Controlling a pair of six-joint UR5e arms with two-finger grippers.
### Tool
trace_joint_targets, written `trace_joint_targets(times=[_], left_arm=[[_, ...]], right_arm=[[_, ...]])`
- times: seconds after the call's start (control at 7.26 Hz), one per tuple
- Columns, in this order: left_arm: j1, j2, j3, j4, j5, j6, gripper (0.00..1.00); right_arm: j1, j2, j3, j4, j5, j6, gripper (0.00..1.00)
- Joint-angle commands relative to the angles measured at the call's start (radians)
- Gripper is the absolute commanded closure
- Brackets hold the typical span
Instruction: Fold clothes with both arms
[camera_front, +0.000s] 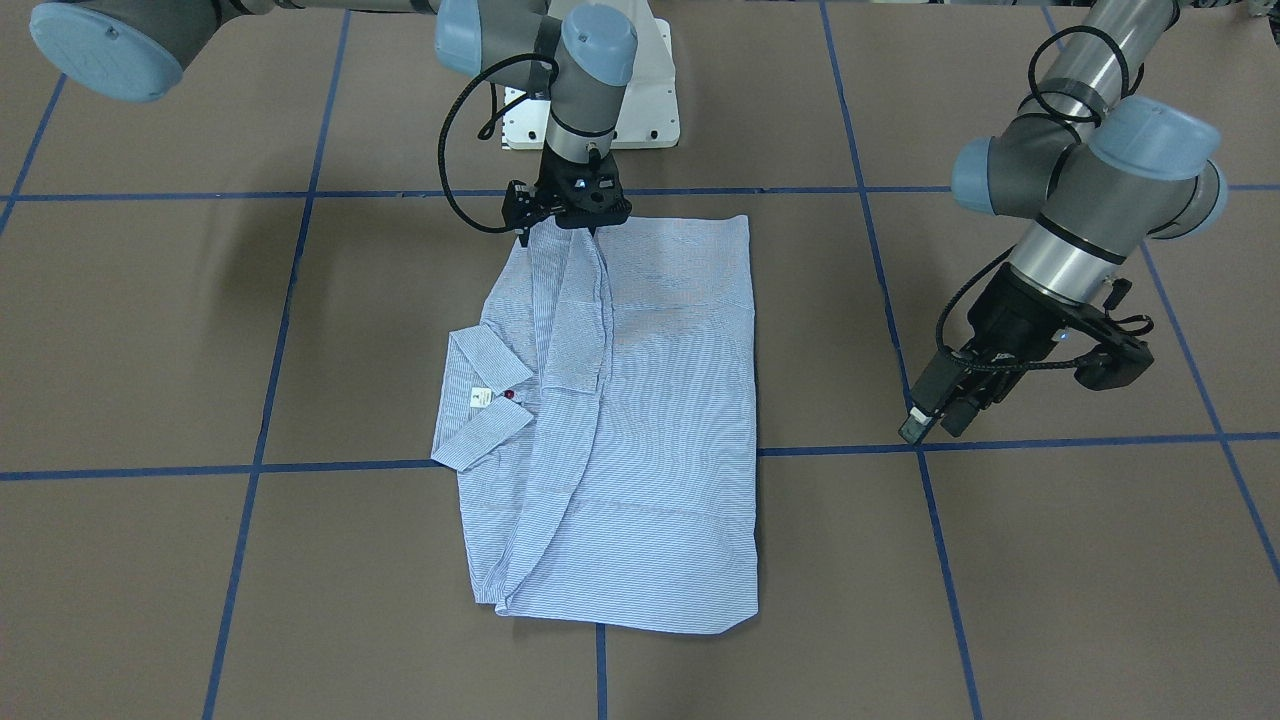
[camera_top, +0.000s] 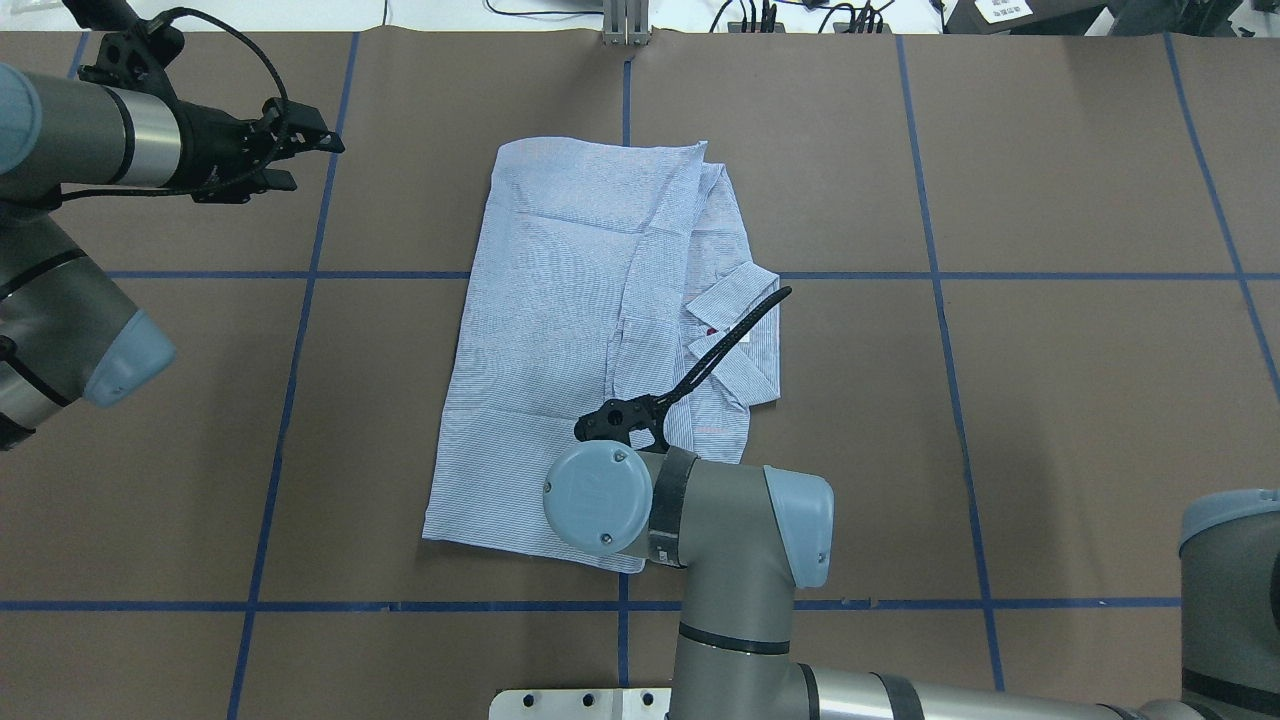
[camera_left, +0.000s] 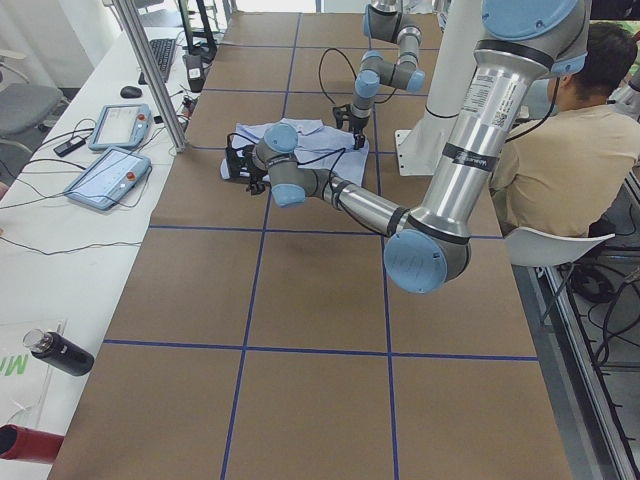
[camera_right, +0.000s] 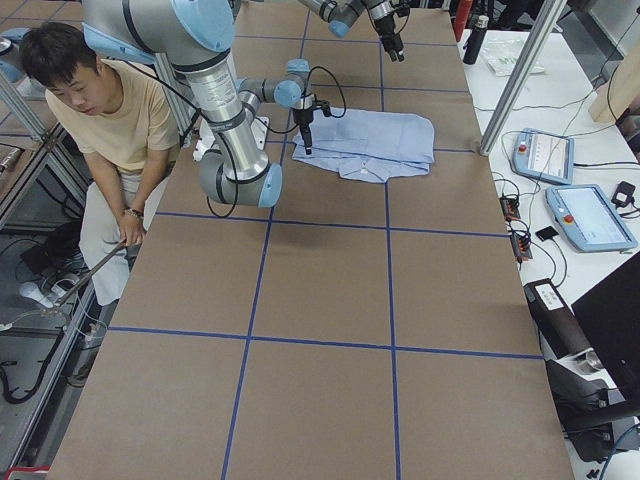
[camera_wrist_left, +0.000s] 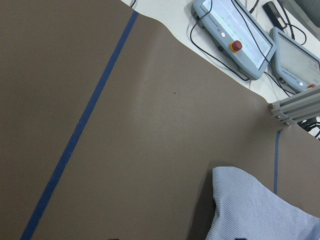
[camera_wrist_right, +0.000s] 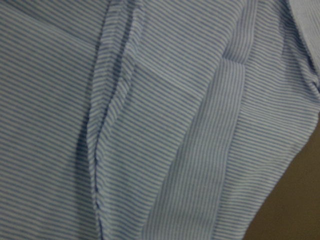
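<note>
Right arm, silver-grey with pale-blue caps (camera_top: 720, 530): black hand (camera_front: 590, 226) at 6 o'clock edge (overhead) of light-blue pinstriped collared shirt (camera_top: 560, 330); grip I cannot tell. Shirt: brown tabletop (camera_top: 1000, 400) centre, rough rectangle, sleeves tucked; I judge crosswise folds remain. Left hand (camera_top: 315, 165): 10 o'clock, parted, empty.
</note>
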Motion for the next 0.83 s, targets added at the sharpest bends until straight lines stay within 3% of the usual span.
trace_joint_targets(times=[0.0, 0.14, 0.69], left_arm=[[-0.022, -0.001, -0.001, 0.0, -0.031, 0.0, 0.18], [-0.024, 0.0, -0.008, 0.001, -0.032, 0.0, 0.18], [-0.054, -0.001, -0.011, 0.003, -0.057, 0.0, 0.18]], right_arm=[[0.002, -0.163, 0.243, -0.129, 0.001, -0.09, 0.0], [-0.016, -0.247, 0.31, -0.13, -0.013, -0.087, 0.0], [-0.019, -0.212, 0.307, -0.133, -0.017, -0.063, 0.0]])
